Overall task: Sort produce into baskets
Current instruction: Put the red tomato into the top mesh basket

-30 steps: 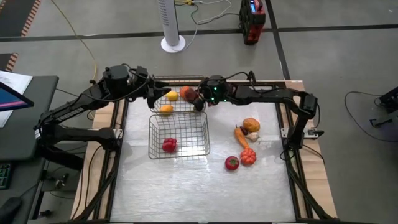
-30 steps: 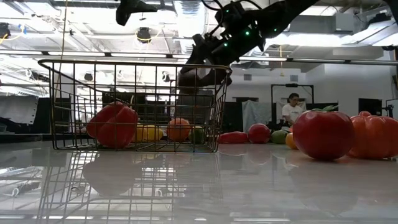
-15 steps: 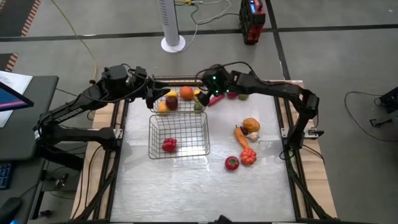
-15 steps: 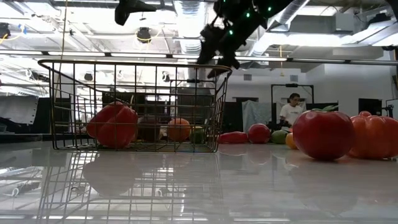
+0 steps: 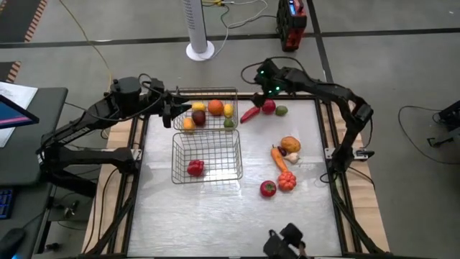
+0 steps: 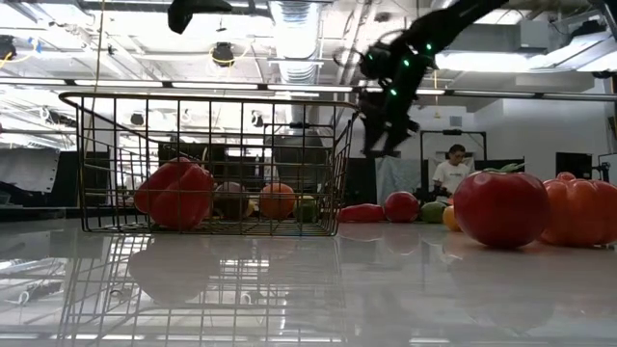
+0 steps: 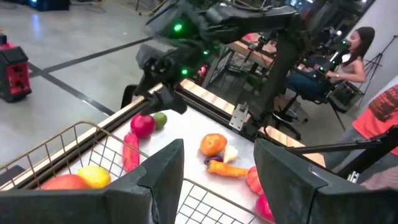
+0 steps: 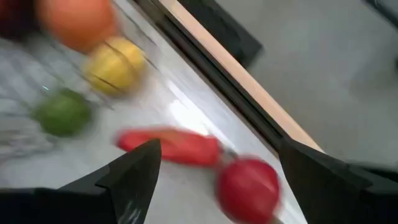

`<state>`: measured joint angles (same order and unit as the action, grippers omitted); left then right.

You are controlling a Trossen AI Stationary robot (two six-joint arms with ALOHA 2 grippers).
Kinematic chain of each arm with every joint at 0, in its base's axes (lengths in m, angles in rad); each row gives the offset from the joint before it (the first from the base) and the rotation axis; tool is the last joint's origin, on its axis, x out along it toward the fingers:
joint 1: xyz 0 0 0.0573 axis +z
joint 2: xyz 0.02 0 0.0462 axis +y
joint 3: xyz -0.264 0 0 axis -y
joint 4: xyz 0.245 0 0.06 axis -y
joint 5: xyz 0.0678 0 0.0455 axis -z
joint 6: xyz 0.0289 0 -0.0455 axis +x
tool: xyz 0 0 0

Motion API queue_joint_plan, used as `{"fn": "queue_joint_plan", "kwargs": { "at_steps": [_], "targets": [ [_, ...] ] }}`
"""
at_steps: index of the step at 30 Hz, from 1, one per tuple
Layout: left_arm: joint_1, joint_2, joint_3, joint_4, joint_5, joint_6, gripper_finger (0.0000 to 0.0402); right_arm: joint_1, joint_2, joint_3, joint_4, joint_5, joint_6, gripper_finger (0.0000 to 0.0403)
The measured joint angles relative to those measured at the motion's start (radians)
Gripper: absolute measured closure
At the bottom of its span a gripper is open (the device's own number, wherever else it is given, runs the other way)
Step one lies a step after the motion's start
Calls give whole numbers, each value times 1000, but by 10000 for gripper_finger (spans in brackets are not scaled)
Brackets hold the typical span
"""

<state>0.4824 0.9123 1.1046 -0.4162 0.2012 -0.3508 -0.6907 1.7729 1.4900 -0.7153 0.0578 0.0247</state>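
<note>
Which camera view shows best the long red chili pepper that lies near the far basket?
The high view: the chili pepper lies whole on the table, just outside the far basket, beside a red fruit. The right wrist view shows it close but blurred; the low view shows only its side; in the left wrist view it is small.

A robotics lab in an open industrial hall: the grey concrete floor (image 5: 402, 65) carries taped lines and trailing cables (image 5: 86, 43), and exposed ducts (image 6: 294, 24) and strip lights hang from the bare ceiling. Behind the table a person (image 6: 450, 173) sits among dark equipment stands.
</note>
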Motion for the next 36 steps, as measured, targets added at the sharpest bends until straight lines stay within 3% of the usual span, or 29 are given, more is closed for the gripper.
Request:
{"fn": "queue_joint_plan", "kwargs": {
  "at_steps": [8,20,27,36],
  "targets": [
    [0,-3,0,-32,-1,16,219,-72,3,-88,17,-10,-82,8],
    [6,3,0,-45,-15,52,219,-84,151,-89,-52,-25,-52,4],
    [6,-12,0,-56,-4,56,219,-60,209,-89,-129,-28,-55,35],
    [10,-12,0,-56,-5,70,219,-15,165,-62,-147,-29,-52,82]
  ]
}}
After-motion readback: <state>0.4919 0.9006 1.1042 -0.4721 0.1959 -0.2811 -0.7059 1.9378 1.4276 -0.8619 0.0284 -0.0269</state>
